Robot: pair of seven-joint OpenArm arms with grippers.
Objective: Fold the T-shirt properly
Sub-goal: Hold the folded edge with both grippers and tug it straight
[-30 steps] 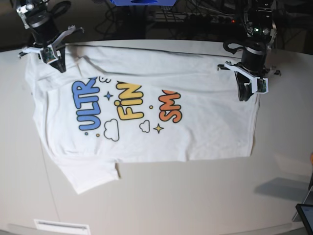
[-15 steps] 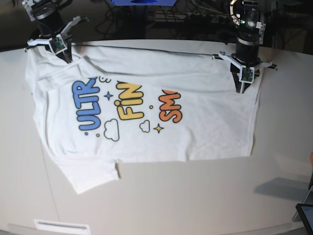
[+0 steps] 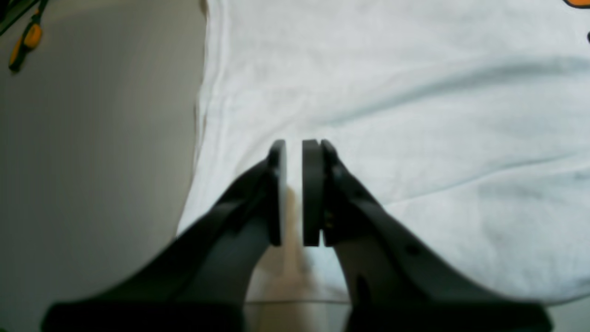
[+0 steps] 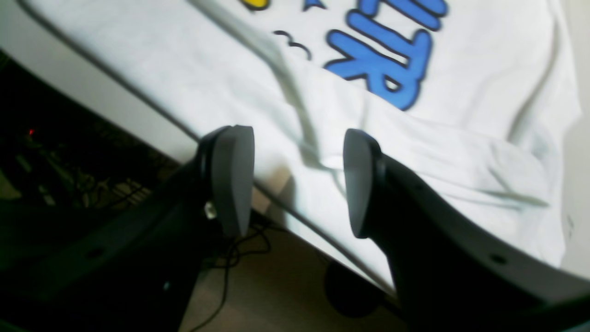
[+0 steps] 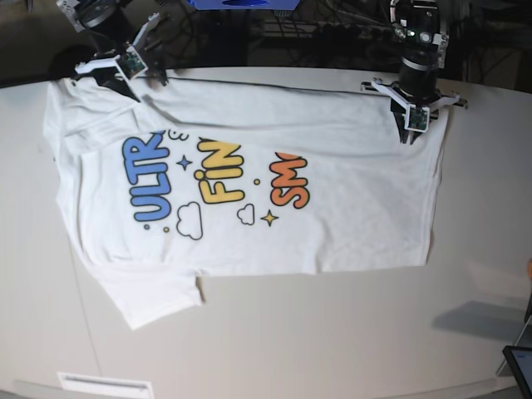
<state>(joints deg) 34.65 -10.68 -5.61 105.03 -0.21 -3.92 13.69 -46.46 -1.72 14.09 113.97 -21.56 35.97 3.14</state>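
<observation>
My shirt (image 5: 249,191) lies flat on the bench (image 5: 332,332); left jaws nearly pressed together, empty; right jaws spread, cables (image 4: 221,258) below.

Looked like a lab: I worked at a bare pale table (image 5: 332,332), tangled cables (image 5: 332,29) and electronics behind its edge.

The left gripper (image 5: 409,133) hangs at the upper right of the base view, pointing down at a slant, its jaws nearly together with only a thin slit between the pads (image 3: 313,193). The right gripper (image 5: 141,81), at the upper left, is tilted, its jaws standing well apart and empty (image 4: 298,180).
</observation>
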